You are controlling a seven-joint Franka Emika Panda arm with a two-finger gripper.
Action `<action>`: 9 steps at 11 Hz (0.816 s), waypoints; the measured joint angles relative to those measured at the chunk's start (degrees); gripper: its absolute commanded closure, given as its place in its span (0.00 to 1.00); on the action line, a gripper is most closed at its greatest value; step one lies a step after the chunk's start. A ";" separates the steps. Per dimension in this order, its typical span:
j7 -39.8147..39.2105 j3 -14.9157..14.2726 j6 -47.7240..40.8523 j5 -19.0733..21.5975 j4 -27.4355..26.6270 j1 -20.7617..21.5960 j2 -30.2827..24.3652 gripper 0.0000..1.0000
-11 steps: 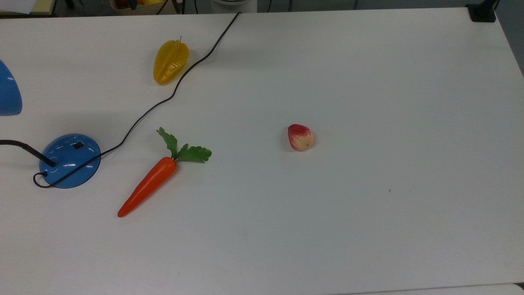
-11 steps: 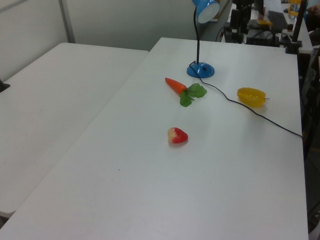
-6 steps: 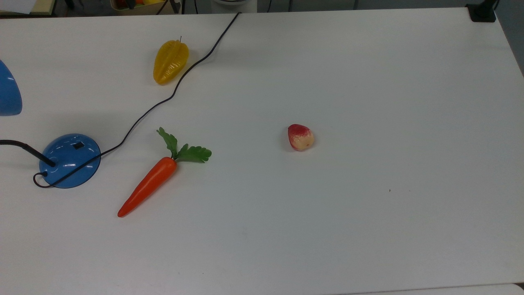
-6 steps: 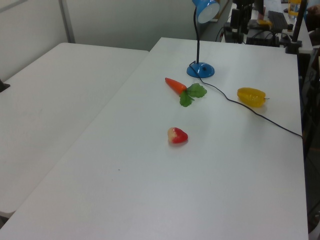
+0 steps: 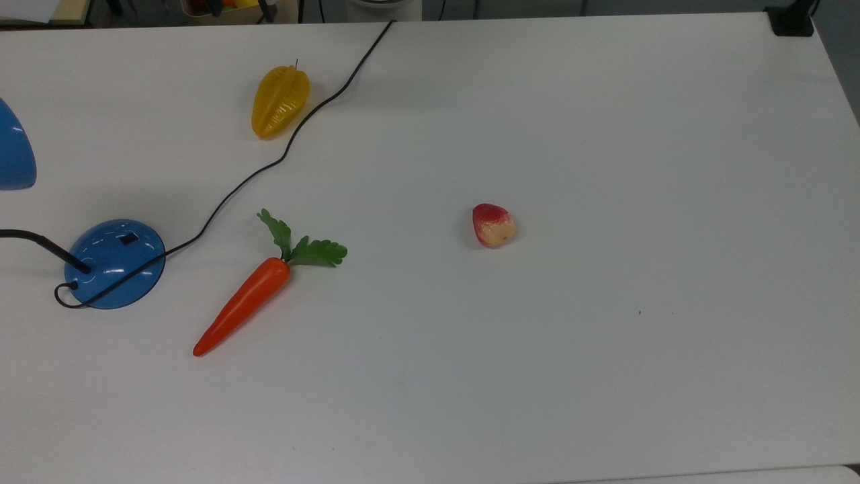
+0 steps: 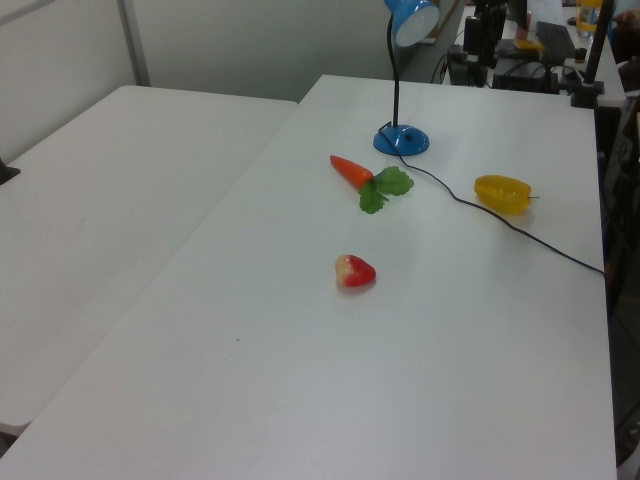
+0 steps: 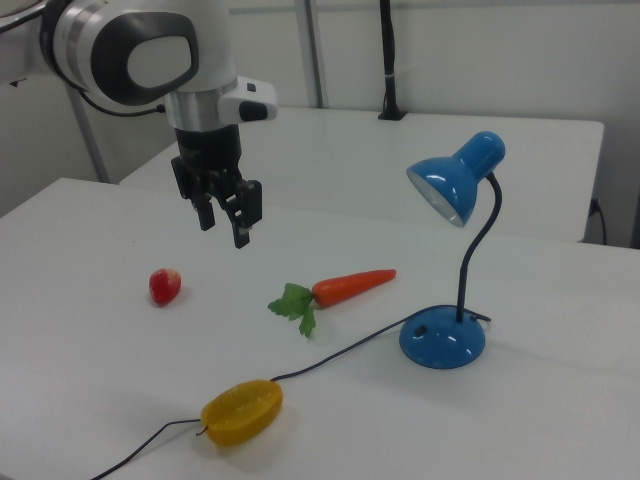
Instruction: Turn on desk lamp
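The blue desk lamp stands at the top view's left, with its dome base on the white table, a small black switch on top, and part of its shade at the edge. In the right view the lamp base sits right of centre; the thin gooseneck carries the shade, which is unlit. My gripper hangs open and empty above the table, well to the right view's left of the lamp. The lamp base stands at the table's far end in the left view.
A toy carrot lies close beside the lamp base. The black cord runs from the base past a yellow star fruit to the table's edge. A red-and-cream fruit lies mid-table. A second white table adjoins.
The lamp, the fruits and the cord have not moved. Dark shapes beyond the table's far edge have shifted slightly in the top and left views.
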 measured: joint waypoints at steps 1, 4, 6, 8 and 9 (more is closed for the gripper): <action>-0.08 0.00 0.00 0.00 0.02 -0.32 0.00 0.89; -0.08 0.00 0.00 0.48 0.04 -0.69 0.00 0.99; -0.06 0.00 0.00 1.14 0.04 -0.89 0.00 1.00; 1.06 -0.03 1.04 1.61 -0.12 -1.65 0.23 1.00; 2.36 -0.07 3.61 1.64 -0.82 -2.35 0.53 1.00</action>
